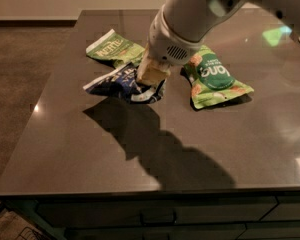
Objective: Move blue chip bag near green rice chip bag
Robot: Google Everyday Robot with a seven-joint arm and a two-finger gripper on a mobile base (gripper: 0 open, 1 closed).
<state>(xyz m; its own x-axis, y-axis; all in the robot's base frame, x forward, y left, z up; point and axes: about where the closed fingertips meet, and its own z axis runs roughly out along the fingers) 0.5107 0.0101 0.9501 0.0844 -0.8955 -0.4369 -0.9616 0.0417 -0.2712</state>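
The blue chip bag [117, 82], dark navy with white lettering, hangs crumpled from my gripper [151, 78], which is shut on its right end. The bag is a little above the dark tabletop and casts a shadow below it. The green rice chip bag [213, 80], bright green with a dark teal oval label and rice cake pictures, lies flat just right of the gripper. A small gap separates the two bags. My white arm comes down from the upper right and hides part of the rice chip bag's top.
An olive-green Kettle bag [115, 46] lies just behind the blue bag. The dark table [90, 154] has its left edge and front edge in view, with drawers below the front. A green reflection [276, 34] shows at the back right.
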